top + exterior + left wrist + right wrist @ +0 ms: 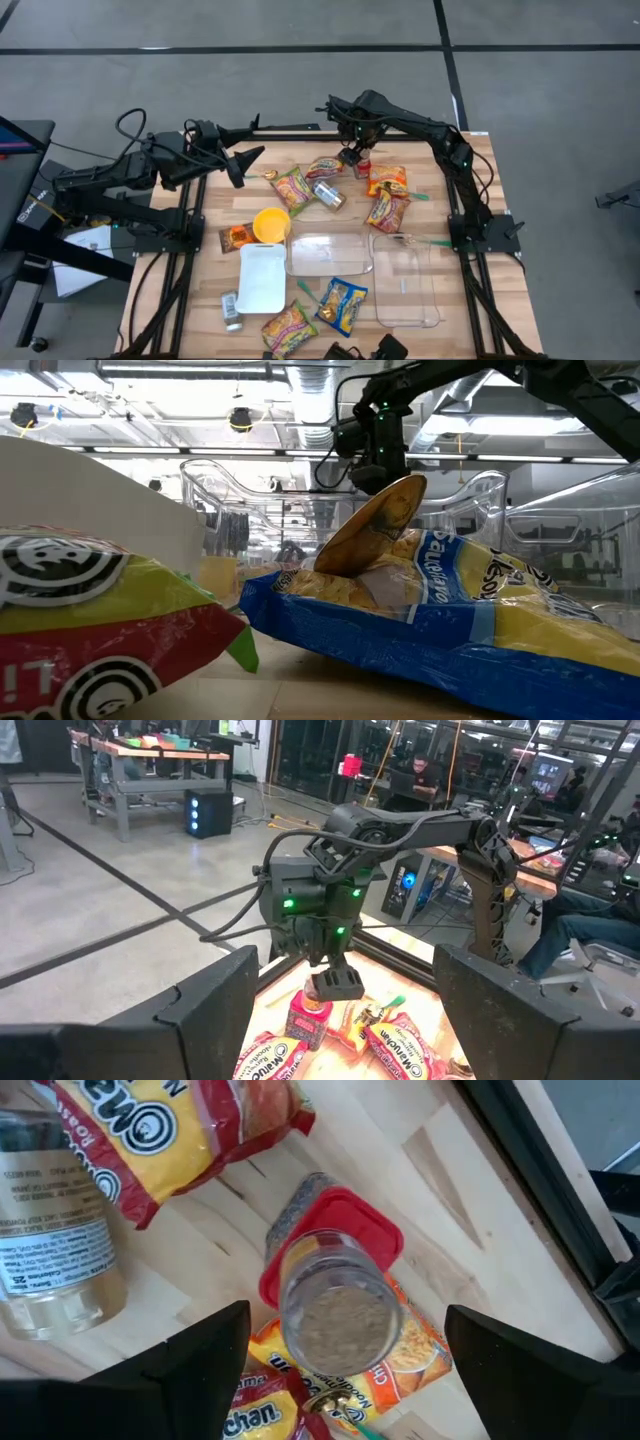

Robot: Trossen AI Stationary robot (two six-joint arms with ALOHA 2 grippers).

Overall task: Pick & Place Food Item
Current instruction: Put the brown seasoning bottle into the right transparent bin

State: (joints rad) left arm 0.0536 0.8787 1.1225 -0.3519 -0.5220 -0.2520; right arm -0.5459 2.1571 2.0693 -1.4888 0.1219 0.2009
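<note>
Jar point(335, 1305) with red lid, standing inverted, speckled contents, beside noodle packet point(400, 1355)

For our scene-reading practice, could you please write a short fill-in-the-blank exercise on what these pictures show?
1. The right gripper hovers over a jar with a ___ lid.
2. The yellow cup stands next to the ___ tray.
3. The left gripper hangs with its jaws ___, holding nothing.
4. The jar lies ___ the two clear bins.

Missing words: red; white; open; outside
</note>
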